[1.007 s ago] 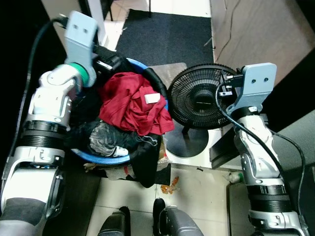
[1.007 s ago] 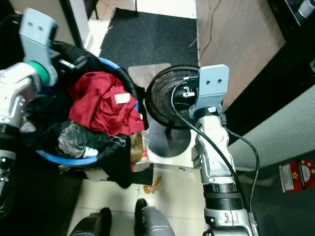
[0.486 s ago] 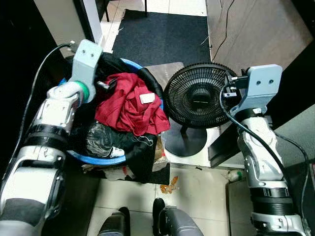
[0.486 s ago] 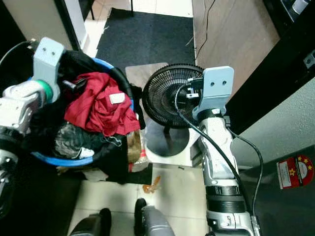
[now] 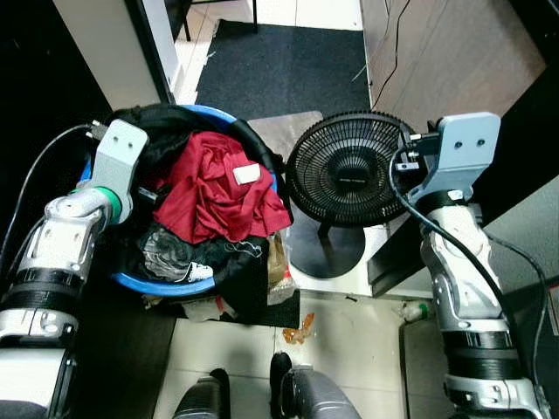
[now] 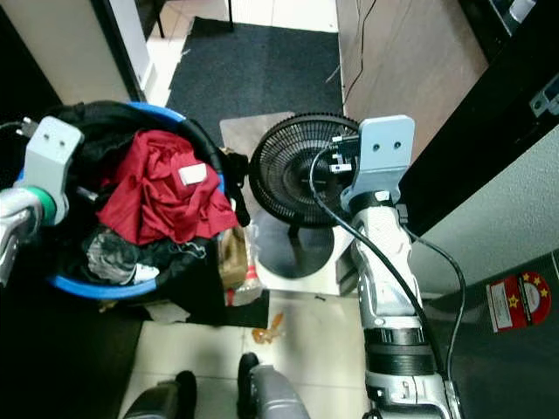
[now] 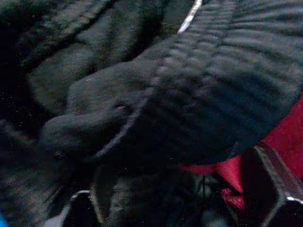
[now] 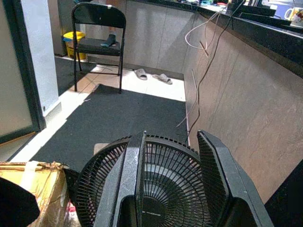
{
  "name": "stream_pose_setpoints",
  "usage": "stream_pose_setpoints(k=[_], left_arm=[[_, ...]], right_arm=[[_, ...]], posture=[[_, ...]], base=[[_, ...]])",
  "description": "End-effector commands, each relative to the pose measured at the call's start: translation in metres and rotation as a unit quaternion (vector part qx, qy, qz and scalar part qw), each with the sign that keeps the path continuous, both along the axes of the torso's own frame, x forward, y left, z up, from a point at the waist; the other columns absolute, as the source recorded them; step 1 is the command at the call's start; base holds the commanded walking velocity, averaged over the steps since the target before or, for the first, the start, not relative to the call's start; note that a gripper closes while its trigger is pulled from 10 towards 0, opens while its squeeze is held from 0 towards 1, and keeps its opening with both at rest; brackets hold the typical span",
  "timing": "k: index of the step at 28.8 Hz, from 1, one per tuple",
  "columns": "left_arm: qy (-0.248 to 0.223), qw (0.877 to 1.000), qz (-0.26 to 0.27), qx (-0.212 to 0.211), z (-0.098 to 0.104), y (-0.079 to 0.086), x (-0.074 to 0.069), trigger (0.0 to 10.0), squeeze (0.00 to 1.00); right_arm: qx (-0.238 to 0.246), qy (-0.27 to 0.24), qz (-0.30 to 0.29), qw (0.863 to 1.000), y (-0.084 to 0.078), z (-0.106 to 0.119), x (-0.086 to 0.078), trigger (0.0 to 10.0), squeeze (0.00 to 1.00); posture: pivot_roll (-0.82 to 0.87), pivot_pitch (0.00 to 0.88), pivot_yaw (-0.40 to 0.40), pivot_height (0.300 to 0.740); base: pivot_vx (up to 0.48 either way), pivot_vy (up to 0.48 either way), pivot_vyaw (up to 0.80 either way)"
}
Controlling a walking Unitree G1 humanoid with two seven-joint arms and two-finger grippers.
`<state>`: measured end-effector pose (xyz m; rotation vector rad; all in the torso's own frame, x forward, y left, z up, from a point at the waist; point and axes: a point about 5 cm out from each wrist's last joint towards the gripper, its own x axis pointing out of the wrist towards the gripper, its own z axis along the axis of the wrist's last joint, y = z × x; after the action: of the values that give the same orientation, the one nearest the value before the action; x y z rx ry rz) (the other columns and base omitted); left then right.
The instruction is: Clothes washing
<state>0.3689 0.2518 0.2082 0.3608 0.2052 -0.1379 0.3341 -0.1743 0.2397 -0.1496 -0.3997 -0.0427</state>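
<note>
A blue laundry basket (image 5: 166, 285) stands on the floor at my front left, heaped with clothes. On top lies a red garment (image 5: 214, 196) with a white label, ringed by black clothes (image 5: 157, 127); a grey-black piece (image 5: 166, 256) lies near the front. My left gripper (image 5: 150, 194) reaches in from the basket's left rim. Its fingers (image 7: 272, 189) are spread open, pressed into black fabric (image 7: 189, 85) beside red cloth (image 7: 284, 137). My right gripper (image 8: 171, 137) hangs open and holds nothing, above the fan (image 8: 156, 189).
A black floor fan (image 5: 345, 170) on a white base stands right of the basket. Behind lie a dark mat (image 5: 279, 61) and a folding chair (image 8: 97, 28). A brown panel wall (image 5: 454, 52) runs along the right. A cardboard box (image 8: 33, 184) is close by; my feet (image 5: 288, 393) are on the tiles.
My left arm has come down from the basket's back rim to its left rim, fingers into the clothes. The camera shifted a little. The right arm stays over the fan.
</note>
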Motion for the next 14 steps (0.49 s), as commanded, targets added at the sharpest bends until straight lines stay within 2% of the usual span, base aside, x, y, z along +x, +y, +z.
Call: stream_pose_setpoints(k=[1,9,14], left_arm=[[0.000,1.000,0.018,-0.013,0.000,0.004,-0.001,0.0,0.00],[-0.037,0.999,0.006,-0.036,0.022,-0.010,0.011,0.0,0.00],[-0.047,0.998,0.002,-0.043,0.027,-0.013,0.012,0.0,0.00]], right_arm=[[0.004,0.005,0.002,1.000,0.000,-0.004,0.001,10.0,0.00],[0.004,0.001,0.001,1.000,0.000,-0.002,0.000,10.0,0.00],[0.003,0.000,-0.004,1.000,-0.002,-0.002,-0.002,10.0,0.00]], posture=[[0.02,0.224,0.026,0.740],[0.01,0.213,0.032,0.740],[0.00,0.211,0.038,0.740]], base=[[0.000,0.000,0.00],[0.000,0.000,0.00],[0.000,0.000,0.00]])
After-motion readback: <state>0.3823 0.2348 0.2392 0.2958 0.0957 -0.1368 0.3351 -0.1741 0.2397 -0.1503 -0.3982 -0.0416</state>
